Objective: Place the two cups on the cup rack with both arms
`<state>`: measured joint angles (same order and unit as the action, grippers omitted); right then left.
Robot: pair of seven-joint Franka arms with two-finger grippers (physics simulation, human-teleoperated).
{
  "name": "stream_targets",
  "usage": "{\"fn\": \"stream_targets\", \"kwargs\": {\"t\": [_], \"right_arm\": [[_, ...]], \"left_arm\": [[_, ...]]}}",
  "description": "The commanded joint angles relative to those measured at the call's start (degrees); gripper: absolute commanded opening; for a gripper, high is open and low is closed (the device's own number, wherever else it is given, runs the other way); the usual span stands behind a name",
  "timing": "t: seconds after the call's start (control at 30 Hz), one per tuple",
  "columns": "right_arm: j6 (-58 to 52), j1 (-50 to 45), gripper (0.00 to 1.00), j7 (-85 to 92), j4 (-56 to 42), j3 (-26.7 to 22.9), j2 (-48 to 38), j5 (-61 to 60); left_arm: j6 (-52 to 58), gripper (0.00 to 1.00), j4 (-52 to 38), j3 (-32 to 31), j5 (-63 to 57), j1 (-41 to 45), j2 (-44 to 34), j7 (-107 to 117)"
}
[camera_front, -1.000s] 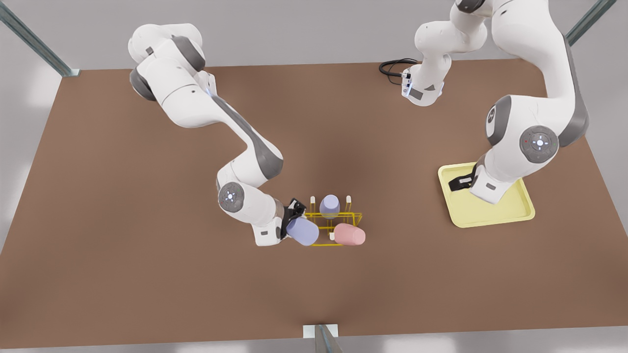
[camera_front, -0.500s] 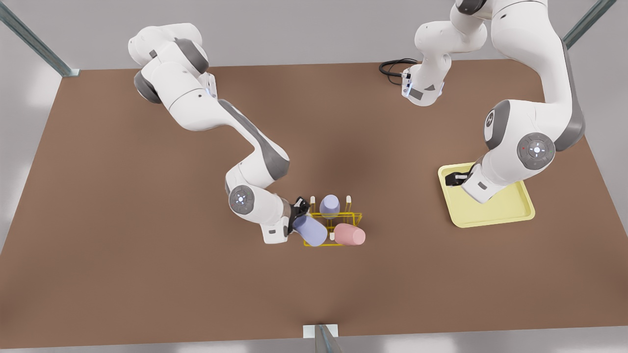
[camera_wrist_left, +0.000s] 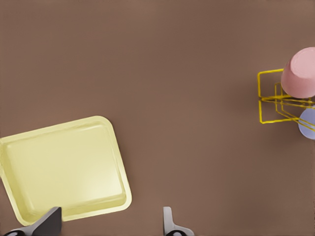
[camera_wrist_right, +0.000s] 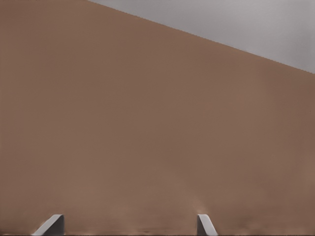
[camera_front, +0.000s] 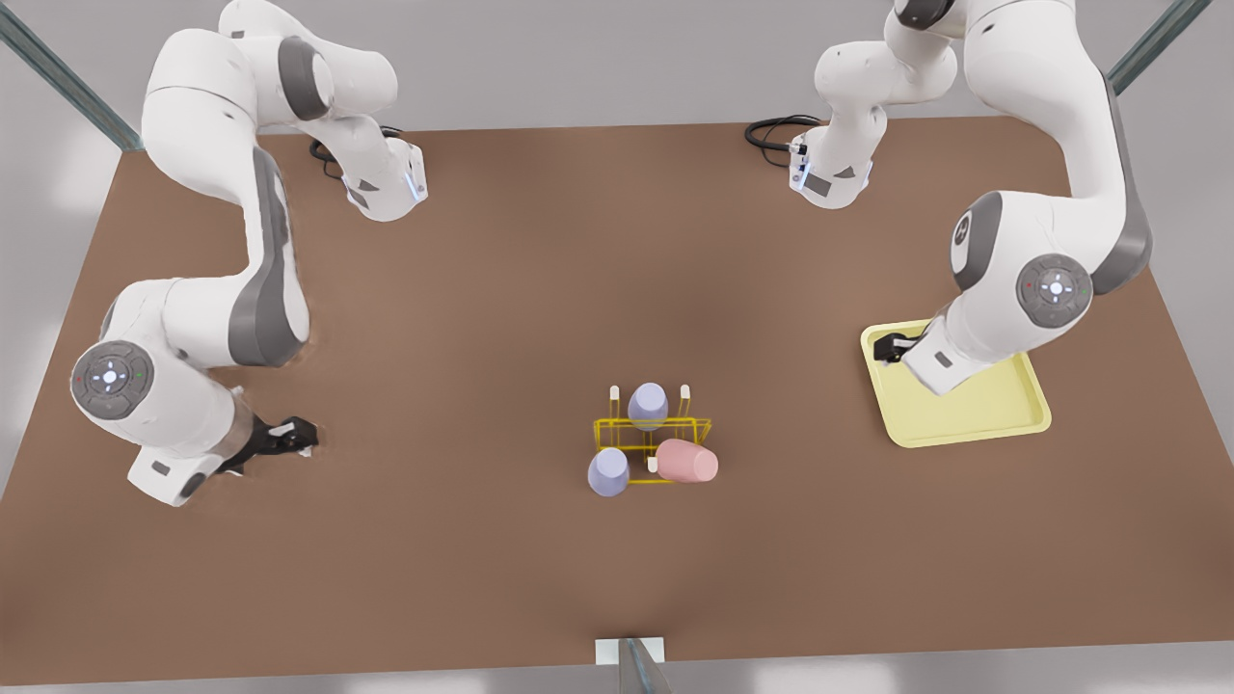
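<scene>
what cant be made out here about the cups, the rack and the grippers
- Front view: pink cup, far lavender cup and near lavender cup hide the cup rack's pegs; seating unclear.
- Left wrist view: edge crops the rack and cups.
- Front view: left gripper, over the tray, half hidden by its wrist.
- Right gripper, front view's left: height above table unclear.

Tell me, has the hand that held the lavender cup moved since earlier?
Yes. The right hand went far toward the front view's left, away from the cup rack, leaving the lavender cup there. Left hand waits over tray.
</scene>
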<state>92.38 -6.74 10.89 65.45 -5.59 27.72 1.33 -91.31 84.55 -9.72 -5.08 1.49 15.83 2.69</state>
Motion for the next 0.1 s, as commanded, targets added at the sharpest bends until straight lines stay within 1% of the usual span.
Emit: {"fn": "stream_targets", "kwargs": {"t": [0.0, 0.03, 0.07], "right_arm": [[-13.02, 1.11, 1.0, -15.73, 1.42, -0.56, -3.89, -1.5], [-11.97, 1.11, 1.0, -15.55, 5.82, -0.56, -8.12, -1.5], [-10.73, 1.11, 1.0, -15.46, 8.55, -0.47, -10.23, -1.5]], "left_arm": [[2.89, 1.0, -1.93, -0.04, -0.29, 0.35, 0.95, -4.27], [2.98, 1.0, -2.2, -0.04, -0.29, 0.35, 1.13, -4.27], [2.98, 1.0, -2.2, -0.04, -0.37, 0.35, 1.13, -4.27]]}}
